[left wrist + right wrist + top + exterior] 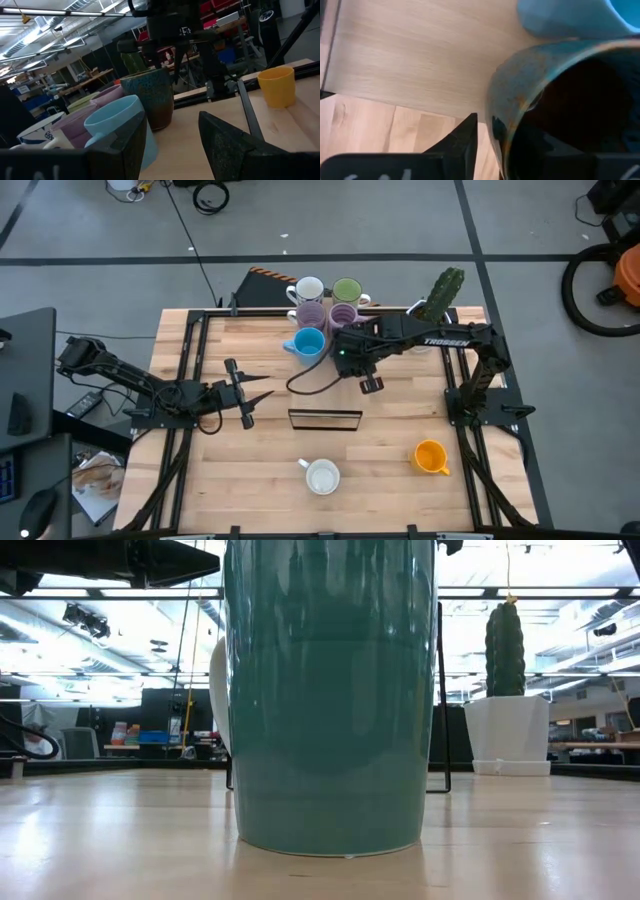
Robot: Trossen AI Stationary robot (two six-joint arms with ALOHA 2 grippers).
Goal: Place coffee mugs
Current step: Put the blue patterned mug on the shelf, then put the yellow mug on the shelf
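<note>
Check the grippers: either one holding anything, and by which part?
The right gripper has let go of the dark brown mug but is still astride its rim, one finger outside the wall, one inside. The left gripper is open and holds nothing.

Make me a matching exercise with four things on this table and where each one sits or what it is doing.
Things:
1. orange mug
2. blue mug
3. left end effector
4. right end effector

Places or states:
A. in the cluster of mugs at the table's far edge
B. open, hanging over bare wood on the left
C. alone near the right front
D. one finger inside a dark mug's rim, one outside

Pairs: 1-C, 2-A, 3-B, 4-D
</note>
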